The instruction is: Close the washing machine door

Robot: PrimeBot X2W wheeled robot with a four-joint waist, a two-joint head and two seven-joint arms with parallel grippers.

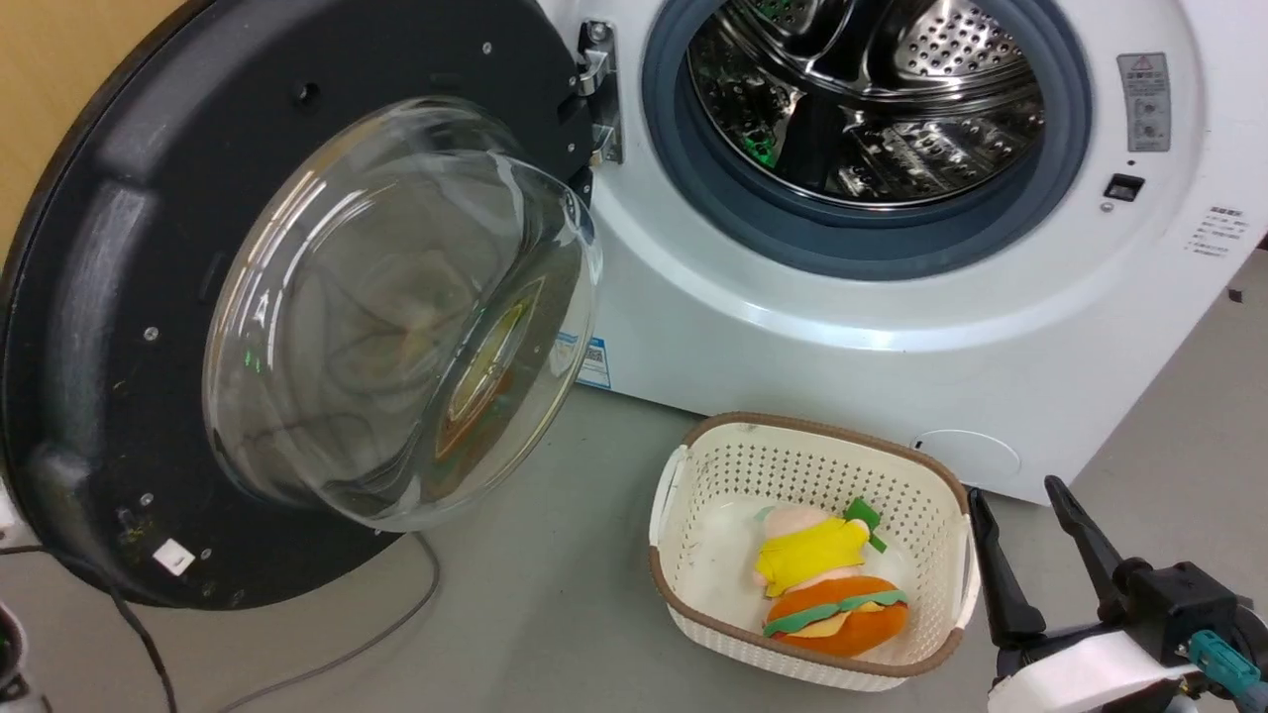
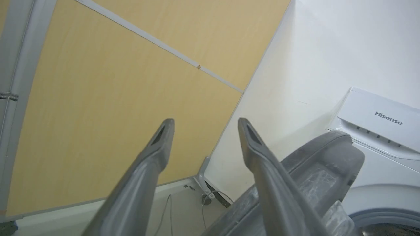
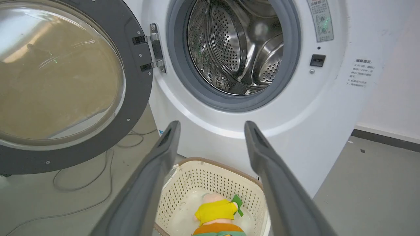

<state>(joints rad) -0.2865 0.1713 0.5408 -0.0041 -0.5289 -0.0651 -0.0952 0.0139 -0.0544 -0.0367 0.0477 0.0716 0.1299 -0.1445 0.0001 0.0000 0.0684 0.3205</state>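
Note:
The washing machine door (image 1: 99,248) stands wide open at the left, its glass bowl (image 1: 396,307) bulging toward me and its metal hinge (image 1: 597,89) on the washing machine (image 1: 792,347). The steel drum (image 1: 872,99) gapes inside the grey gasket. My right gripper (image 1: 1018,495) hovers open at the lower right, beside the basket. Its wrist view has the door (image 3: 137,85) to the left of my open right gripper (image 3: 211,124) and the drum (image 3: 236,42) ahead. My left gripper (image 2: 205,122) is open behind the door's grey edge (image 2: 321,157); contact cannot be told.
A cream perforated basket (image 1: 822,426) holding plush toys (image 1: 827,594) sits on the grey floor in front of the machine. Cables (image 1: 396,614) trail on the floor under the door. A yellow wall panel (image 2: 115,98) and white wall stand behind the machine's left side.

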